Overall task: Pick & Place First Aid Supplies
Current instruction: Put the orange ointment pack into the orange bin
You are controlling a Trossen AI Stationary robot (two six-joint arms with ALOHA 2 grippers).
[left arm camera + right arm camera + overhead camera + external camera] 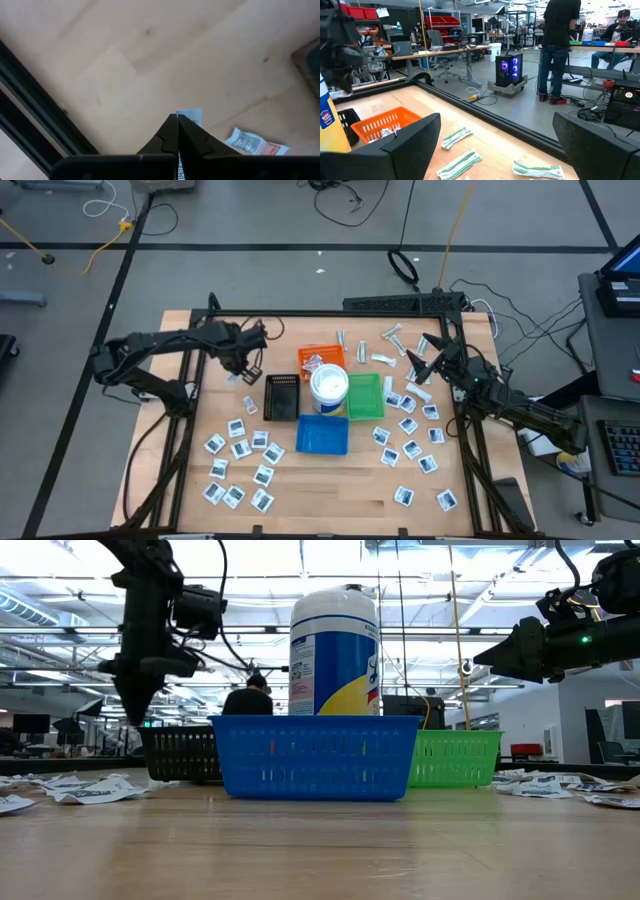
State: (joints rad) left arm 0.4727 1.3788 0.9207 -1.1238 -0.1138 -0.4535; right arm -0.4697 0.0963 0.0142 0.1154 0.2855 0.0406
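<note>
My left claw (178, 120) is pinched shut on a white packet (190, 116), held above the table just left of the black tray (283, 397) (another packet (251, 142) lies flat nearby). My right claw (497, 137) hangs wide open, holding nothing, right of the green tray (364, 397).

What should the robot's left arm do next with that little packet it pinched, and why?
Probably lift it and carry it toward the trays. The left gripper has its fingers shut on a small white packet, low over the bare wood table, beside the black tray. A red-marked packet lies next to it. The right gripper waits open over the far right side.
</note>
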